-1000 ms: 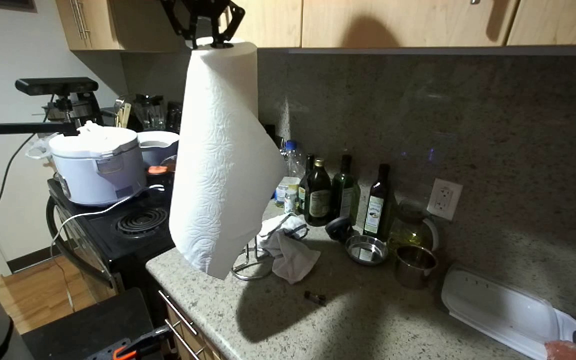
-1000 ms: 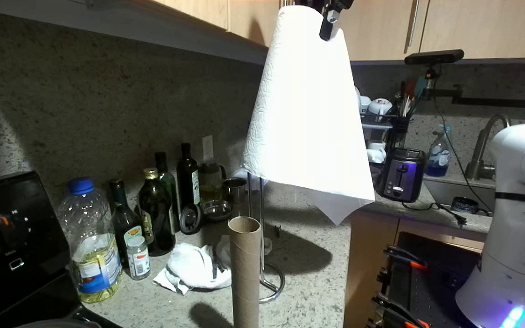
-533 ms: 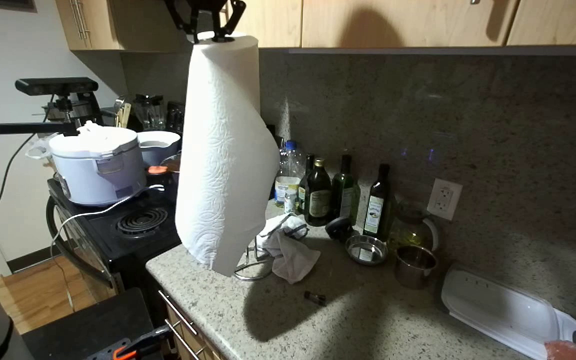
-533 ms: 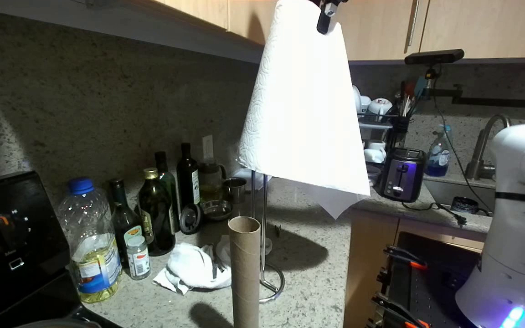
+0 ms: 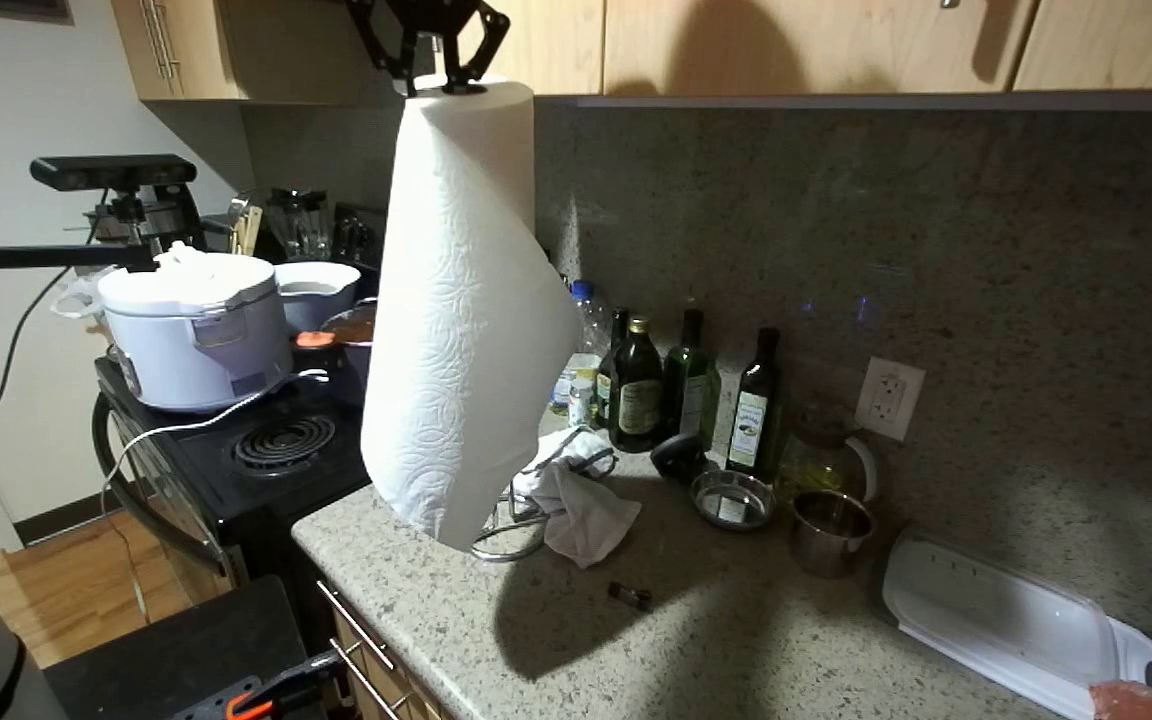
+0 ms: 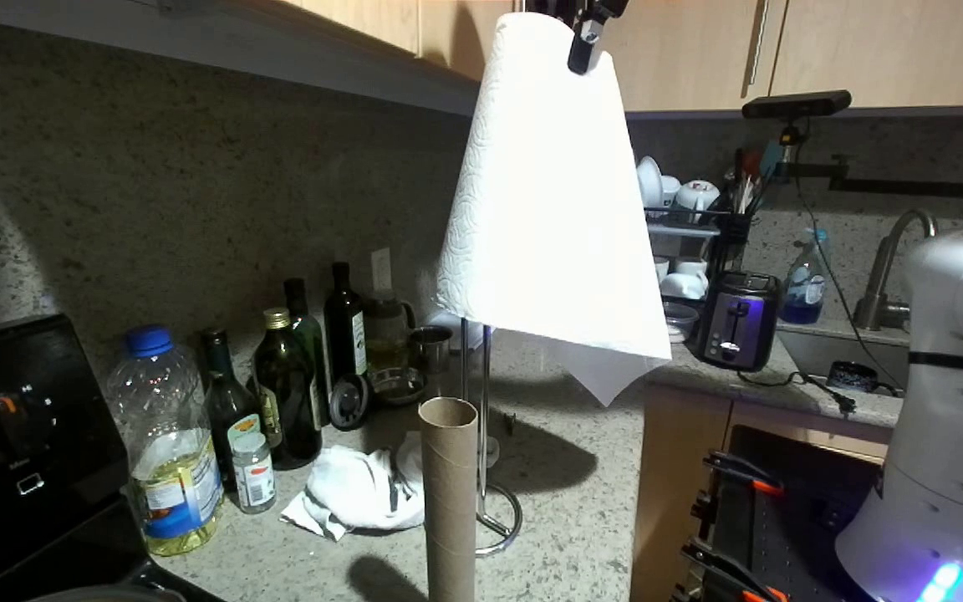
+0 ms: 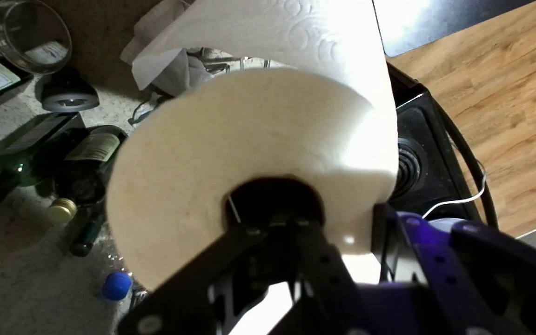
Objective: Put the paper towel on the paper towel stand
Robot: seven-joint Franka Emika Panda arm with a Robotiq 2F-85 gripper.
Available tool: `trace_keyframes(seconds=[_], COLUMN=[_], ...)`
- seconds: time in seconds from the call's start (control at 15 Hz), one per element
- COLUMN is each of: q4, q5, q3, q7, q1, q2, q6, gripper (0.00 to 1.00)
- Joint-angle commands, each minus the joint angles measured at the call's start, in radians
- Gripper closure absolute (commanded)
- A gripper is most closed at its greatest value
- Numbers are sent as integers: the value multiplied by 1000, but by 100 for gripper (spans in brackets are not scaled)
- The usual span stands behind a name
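Paper towel [image 5: 466, 300] held in the gripper [image 5: 433, 91], one finger [image 5: 453, 70] in its core [image 7: 275, 200], before the stand [image 6: 484, 418] in both exterior views; stand and cloth [image 5: 586, 510] side by side on the counter [image 5: 436, 600]. In an exterior view: cooker [image 5: 196, 340] on the stove [image 5: 226, 480], left of the counter; bottles [image 5: 639, 390] along the backsplash [image 5: 986, 250], bowl [image 5: 733, 500] before the rightmost. In an exterior view: cardboard tube [image 6: 450, 502] before the stand, toaster [image 6: 736, 322] and sink [image 6: 812, 355] at right.

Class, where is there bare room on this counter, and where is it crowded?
Bare counter runs from the small dark object to the white tray, and to the front edge. Crowded: along the backsplash, with bottles, and where cloth bunches beside the stand.
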Motion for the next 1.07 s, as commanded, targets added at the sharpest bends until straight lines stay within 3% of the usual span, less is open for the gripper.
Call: trace_keyframes(seconds=[0.0,1.0], q4=[57,79], q5=[-12,-19], q3=[18,47], q7=[10,29], q1=[-29,-49], q2=[55,128], q6=[-33,-65], gripper=[93,93])
